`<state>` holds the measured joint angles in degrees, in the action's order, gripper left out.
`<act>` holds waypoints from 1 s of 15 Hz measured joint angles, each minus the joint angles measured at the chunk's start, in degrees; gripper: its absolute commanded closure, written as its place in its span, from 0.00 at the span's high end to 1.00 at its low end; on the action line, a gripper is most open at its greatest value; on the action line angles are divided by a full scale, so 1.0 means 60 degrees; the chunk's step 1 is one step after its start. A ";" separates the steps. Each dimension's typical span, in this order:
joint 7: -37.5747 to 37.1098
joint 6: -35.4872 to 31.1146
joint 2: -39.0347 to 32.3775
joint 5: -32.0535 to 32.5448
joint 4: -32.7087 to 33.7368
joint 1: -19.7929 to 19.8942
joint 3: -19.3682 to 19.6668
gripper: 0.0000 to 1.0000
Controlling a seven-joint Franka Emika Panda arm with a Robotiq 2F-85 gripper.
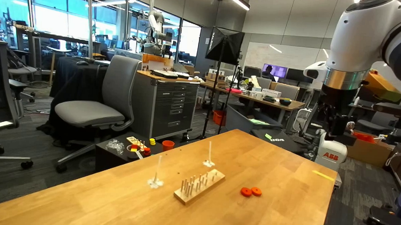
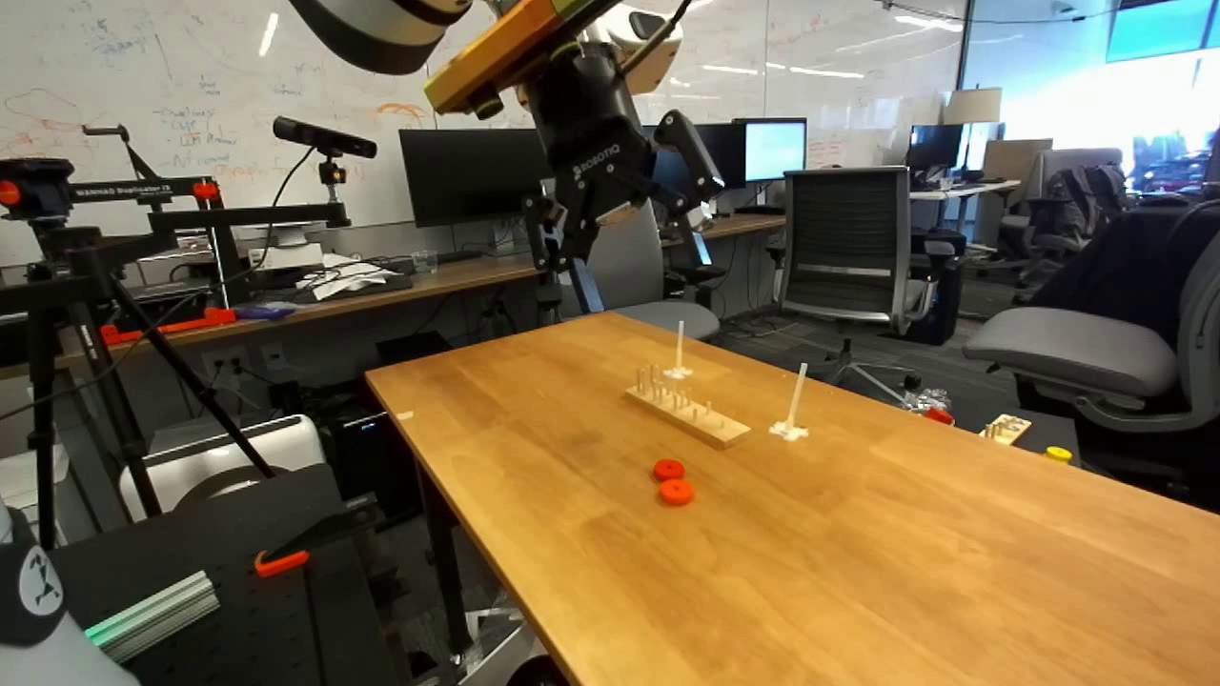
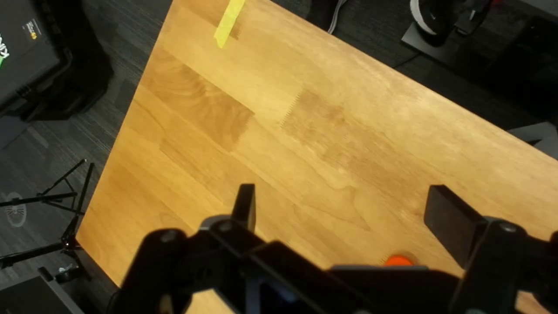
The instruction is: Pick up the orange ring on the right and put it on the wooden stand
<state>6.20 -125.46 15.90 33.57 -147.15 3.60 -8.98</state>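
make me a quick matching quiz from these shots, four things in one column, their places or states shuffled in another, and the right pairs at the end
Things:
1. orange rings
2. wooden stand
3. gripper
4. yellow strip

Places or states:
A. open, holding nothing
B. lying side by side
C. near a corner of the table
D. has thin upright pegs

Pairs: 1-B; 2-D; 3-A; 4-C
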 measured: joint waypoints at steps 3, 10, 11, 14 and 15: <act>0.0405 0.0040 -0.0122 0.0007 -0.0013 -0.0188 0.0142 1.00; 0.3197 0.0091 -0.1844 -0.0012 0.0798 -0.0691 0.0494 1.00; 0.3654 0.0131 -0.2131 -0.0028 0.1023 -0.0726 0.0525 1.00; 0.5077 0.0447 -0.2980 -0.0094 0.1791 -0.0761 0.0541 1.00; 0.5520 0.0598 -0.3254 -0.0130 0.2041 -0.0772 0.0540 1.00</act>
<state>39.32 -121.87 -3.63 32.79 -134.90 -1.03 -5.74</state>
